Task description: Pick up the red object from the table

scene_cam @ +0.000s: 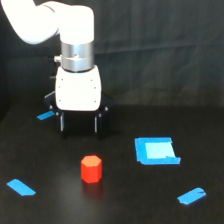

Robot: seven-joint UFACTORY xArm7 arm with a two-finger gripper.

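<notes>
Overall, the scene is a matte black table (120, 200) under a white arm that enters from the upper left of the frame. The arm ends in a silver wrist ring and a white housing, and below that hangs the gripper (79, 125), placed left of centre in the upper half of the frame. Its two dark fingers (62, 123) point straight down with a clear gap between them, so the jaws stand apart and nothing is held between them. The fingertips are dark against the dark surface, so whether they touch the table cannot be told.

Lower in the frame, just below the gripper and a little to its right, sits the red object (91, 169). It is a small red-orange hexagonal block standing upright on the table, its flat top facing up, apart from the fingers and untouched.

Blue tape marks lie around it. A blue square patch (156, 151) with a paler centre sits right of centre. One tape strip (21, 187) lies at the lower left, another strip (191, 196) at the lower right, and a short piece (46, 115) shows at the left, just beside the gripper's housing. A dark curtain fills the background.
</notes>
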